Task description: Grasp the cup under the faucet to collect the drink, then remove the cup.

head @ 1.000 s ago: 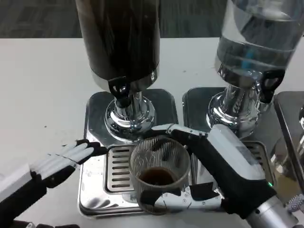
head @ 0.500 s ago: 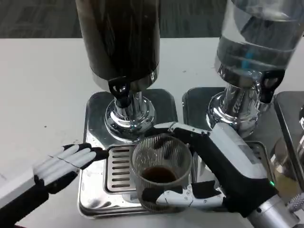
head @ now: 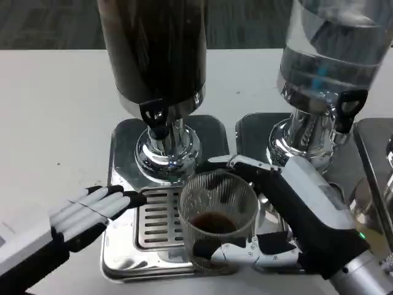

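A clear ribbed cup [head: 217, 216] with a little dark drink at its bottom stands over the drip grate [head: 155, 216], in front of and slightly right of the dark dispenser's black faucet [head: 153, 117]. My right hand [head: 288, 221] grips the cup, fingers wrapped round its far side and thumb across its near base. My left hand [head: 92, 209] hovers near the tray's left edge, fingers straight and together, tips pointing toward the grate's left rim and holding nothing.
The dark drink dispenser [head: 156, 55] stands on a chrome drip tray [head: 123, 246]. A second dispenser with clear liquid [head: 331, 55] and its own faucet [head: 347, 107] stands at the right. Another metal tray edge [head: 374, 160] shows at far right.
My right hand has carried the cup a little to the right. My left hand has moved slightly rightward toward the grate's edge.
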